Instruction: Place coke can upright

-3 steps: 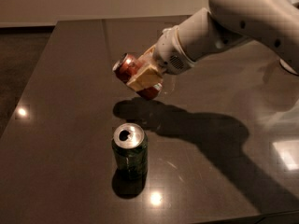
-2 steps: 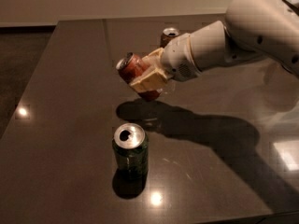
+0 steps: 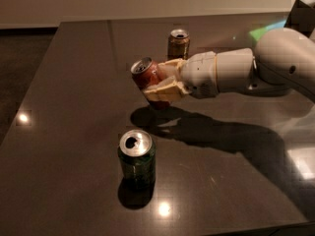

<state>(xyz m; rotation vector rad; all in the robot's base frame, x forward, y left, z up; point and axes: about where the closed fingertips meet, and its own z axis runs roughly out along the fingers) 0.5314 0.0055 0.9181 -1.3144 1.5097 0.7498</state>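
The red coke can [image 3: 144,74] is held above the dark table [image 3: 69,82], near its middle. It is tilted, silver top toward the upper left. My gripper [image 3: 163,81] is shut on the coke can, its cream fingers [image 3: 165,92] clamped across the can's body from the right. The white arm reaches in from the right edge. The can's shadow lies on the table just below it, so the can is off the surface.
A dark green can [image 3: 136,158] stands upright on the table in front of the gripper. A brown-gold can [image 3: 178,44] stands upright behind the gripper. The table's left and back edges are in view.
The arm has swung so the wrist is more level, and the coke can has turned closer to upright. The brown-gold can behind the arm has come into view.
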